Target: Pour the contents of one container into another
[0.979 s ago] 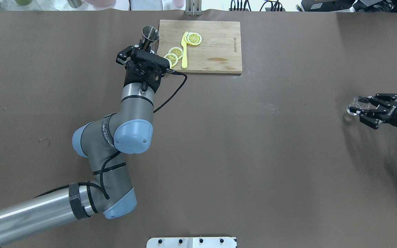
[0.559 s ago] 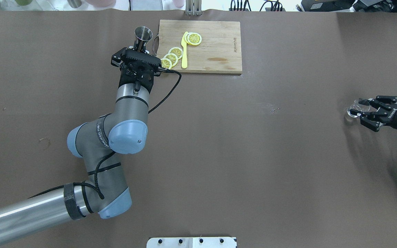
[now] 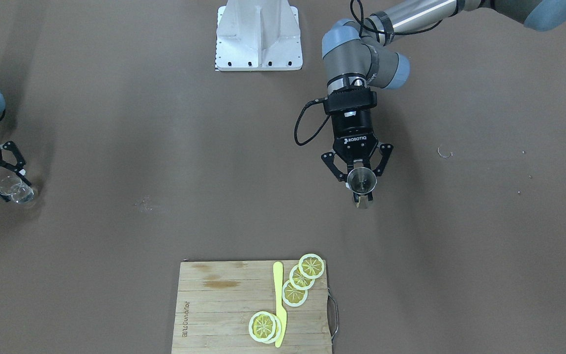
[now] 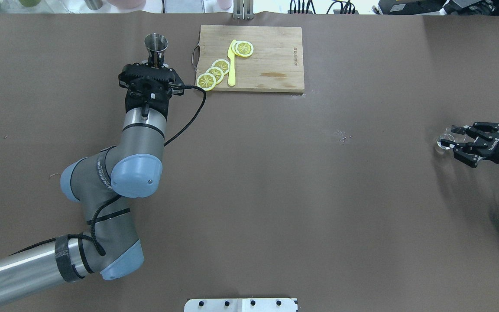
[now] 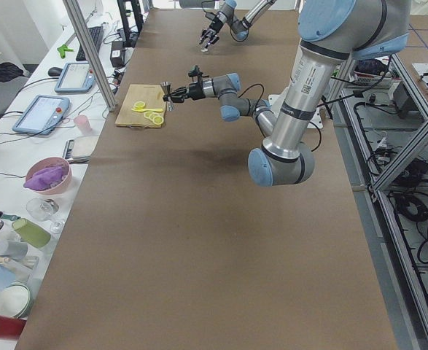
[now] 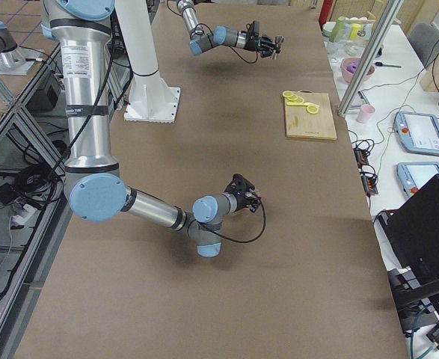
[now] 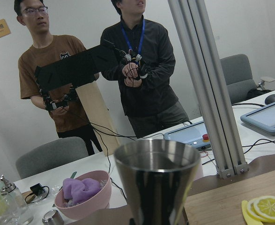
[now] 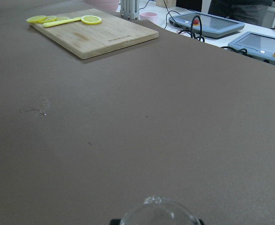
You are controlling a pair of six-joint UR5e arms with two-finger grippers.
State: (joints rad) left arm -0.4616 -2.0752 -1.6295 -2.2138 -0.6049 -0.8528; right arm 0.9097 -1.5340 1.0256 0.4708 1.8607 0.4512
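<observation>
The silver metal jigger [image 4: 156, 47] stands upright in my left gripper [image 4: 157, 65], whose fingers are shut on its narrow waist, left of the cutting board. The front view shows the jigger [image 3: 361, 181] from above, held off the table by the left gripper [image 3: 361, 194]. Its open cone [image 7: 157, 183] shows at the lower middle of the left wrist view. At the table's right side, my right gripper [image 4: 451, 141] is shut on the small clear glass [image 4: 443, 141]. The glass [image 3: 17, 192] sits low over the brown table. Only its rim [image 8: 158, 213] shows in the right wrist view.
A wooden cutting board [image 4: 271, 60] with lemon slices [image 4: 215, 73] and a yellow knife [image 4: 231, 65] lies at the back, just right of the jigger. The robot base plate [image 3: 258, 37] sits at the near edge. Two people [image 7: 128, 79] stand beyond the far edge.
My left arm has carried the jigger to the left, away from the cutting board's corner. The right gripper with the glass has shifted only slightly.
</observation>
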